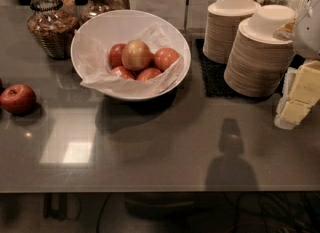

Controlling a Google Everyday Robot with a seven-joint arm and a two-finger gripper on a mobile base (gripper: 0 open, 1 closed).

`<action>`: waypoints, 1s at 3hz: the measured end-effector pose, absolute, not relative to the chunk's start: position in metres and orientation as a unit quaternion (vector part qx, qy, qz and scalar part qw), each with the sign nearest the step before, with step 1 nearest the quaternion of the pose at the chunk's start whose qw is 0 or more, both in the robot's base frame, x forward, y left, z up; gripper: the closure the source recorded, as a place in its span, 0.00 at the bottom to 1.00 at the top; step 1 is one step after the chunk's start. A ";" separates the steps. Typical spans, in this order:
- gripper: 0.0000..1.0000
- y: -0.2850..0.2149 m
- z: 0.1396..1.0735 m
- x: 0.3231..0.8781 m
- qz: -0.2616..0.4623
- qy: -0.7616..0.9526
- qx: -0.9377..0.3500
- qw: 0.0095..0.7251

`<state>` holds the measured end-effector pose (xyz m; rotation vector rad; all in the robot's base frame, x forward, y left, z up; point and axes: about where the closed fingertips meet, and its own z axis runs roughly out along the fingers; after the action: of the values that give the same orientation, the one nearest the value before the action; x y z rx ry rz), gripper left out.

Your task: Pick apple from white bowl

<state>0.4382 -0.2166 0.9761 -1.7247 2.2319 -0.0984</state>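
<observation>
The white bowl (87,37) stands at the back middle-left of the grey counter, lined with crumpled white paper. It holds a pile of apples. The pale yellowish-green apple (136,54) with a red blush lies on top in the middle, with several all-red apples around and under it. My gripper (299,97) is at the right edge of the view, over the counter beside the stacked bowls. It is far to the right of the white bowl and holds nothing that I can see.
A lone dark red apple (17,98) lies at the left edge. Two stacks of tan disposable bowls (257,57) stand on a black mat at the back right. Glass jars (50,22) stand at the back left. The counter's front edge (150,191) runs across the bottom.
</observation>
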 end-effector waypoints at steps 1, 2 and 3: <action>0.00 -0.214 0.975 0.441 -0.040 0.780 -0.603 0.165; 0.00 -0.191 0.958 0.457 -0.024 0.769 -0.613 0.182; 0.00 -0.156 0.944 0.474 -0.011 0.744 -0.636 0.206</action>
<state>0.4743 -0.1560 0.9435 -1.7714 2.0734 -0.0311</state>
